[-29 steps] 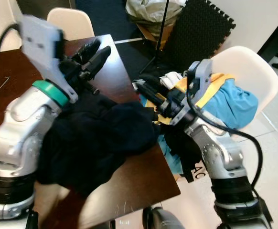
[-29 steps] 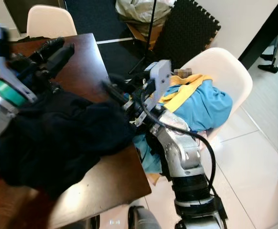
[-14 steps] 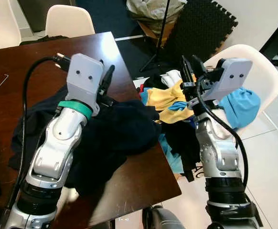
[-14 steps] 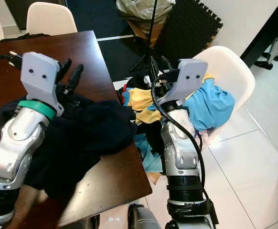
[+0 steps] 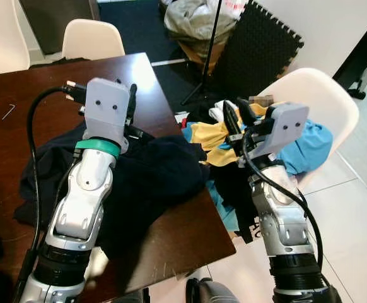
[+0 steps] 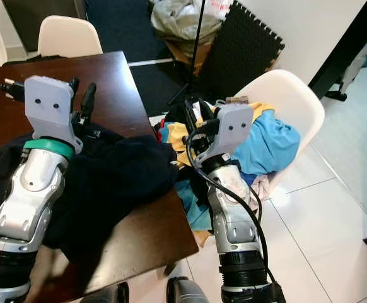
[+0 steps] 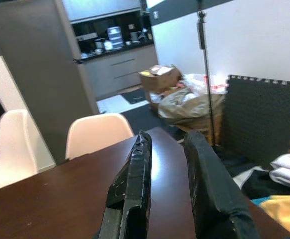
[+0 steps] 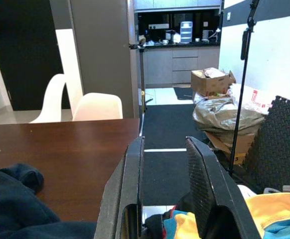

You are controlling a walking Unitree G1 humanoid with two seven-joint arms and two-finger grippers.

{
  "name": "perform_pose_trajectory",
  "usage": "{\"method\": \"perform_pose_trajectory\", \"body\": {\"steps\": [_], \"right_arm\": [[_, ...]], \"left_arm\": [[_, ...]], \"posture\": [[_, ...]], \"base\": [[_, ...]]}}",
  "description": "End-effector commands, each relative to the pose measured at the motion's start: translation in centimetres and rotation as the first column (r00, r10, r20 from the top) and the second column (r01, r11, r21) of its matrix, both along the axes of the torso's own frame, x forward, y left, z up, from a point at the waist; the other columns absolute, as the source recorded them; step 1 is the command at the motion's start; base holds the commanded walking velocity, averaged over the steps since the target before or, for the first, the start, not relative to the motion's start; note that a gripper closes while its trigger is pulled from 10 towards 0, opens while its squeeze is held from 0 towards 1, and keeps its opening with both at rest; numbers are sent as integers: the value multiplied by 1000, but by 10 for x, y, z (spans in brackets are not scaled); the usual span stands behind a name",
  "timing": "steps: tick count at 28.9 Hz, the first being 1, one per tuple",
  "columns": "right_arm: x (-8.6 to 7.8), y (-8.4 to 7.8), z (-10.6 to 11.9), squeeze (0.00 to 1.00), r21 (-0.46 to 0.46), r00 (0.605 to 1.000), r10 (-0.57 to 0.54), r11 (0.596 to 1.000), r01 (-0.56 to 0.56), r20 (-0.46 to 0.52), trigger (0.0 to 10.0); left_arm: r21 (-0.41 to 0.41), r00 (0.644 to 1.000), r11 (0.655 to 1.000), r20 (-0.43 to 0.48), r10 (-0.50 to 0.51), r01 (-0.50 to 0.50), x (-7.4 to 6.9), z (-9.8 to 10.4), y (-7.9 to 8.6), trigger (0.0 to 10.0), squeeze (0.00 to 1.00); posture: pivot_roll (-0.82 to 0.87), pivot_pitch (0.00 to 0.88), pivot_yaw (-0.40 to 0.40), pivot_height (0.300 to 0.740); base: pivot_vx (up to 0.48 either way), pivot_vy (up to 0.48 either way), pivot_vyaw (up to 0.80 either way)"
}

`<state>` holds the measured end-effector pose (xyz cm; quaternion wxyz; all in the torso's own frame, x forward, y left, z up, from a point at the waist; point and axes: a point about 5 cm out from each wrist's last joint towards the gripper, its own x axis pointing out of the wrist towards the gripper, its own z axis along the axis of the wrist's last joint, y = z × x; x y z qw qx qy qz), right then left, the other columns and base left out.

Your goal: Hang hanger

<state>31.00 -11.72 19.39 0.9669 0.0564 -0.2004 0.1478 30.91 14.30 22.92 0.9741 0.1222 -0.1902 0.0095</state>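
Presently both arms are raised over the work area. The left gripper (image 5: 132, 95) is above the dark wooden table (image 5: 19, 95), beyond a heap of dark clothing (image 5: 145, 177); its wrist view shows the two fingers a moderate gap apart with nothing between them. The right gripper (image 5: 237, 120) is above a pile of clothes (image 5: 309, 142) on a white chair (image 5: 322, 91), fingers likewise parted and empty.

No hanger can be identified with confidence. It may lie under the dark clothing or among the yellow and blue garments on the chair, but neither pile shows a hook or bar.

Risks, as judged from this position:
- A blind grasp into either pile could close on fabric alone and drag garments off the table edge or the chair.
- Loose cloth could snag on the fingers or on the cable (image 5: 35, 132) running along the left arm.

Hidden or unclear: the contents of both piles, the chair seat, and any rail or hook for hanging.
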Motion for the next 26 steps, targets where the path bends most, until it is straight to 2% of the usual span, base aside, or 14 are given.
{"method": "perform_pose_trajectory", "body": {"steps": [1,6,13,26], "right_arm": [[0,-1,-6,0,-5,1000,0,1000,0,-21,10000],[2,1,-4,0,-8,1000,17,1000,-17,-12,10000],[3,12,3,0,15,998,67,998,-67,-2,10000],[4,13,1,0,11,997,76,997,-76,-7,10000]], "left_arm": [[-1,1000,1000,9,27,-27,2,-1,2,10000,0],[2,999,1000,26,31,-31,4,2,2,10000,0],[7,998,999,30,46,-47,5,0,6,10000,0],[4,998,999,31,53,-53,7,-2,7,10000,0]], "posture": [[47,0,4,740],[49,0,6,740],[57,0,7,740],[45,0,8,740]], "base": [[-281,0,0],[-292,0,0],[-325,0,0],[-378,0,0]]}}
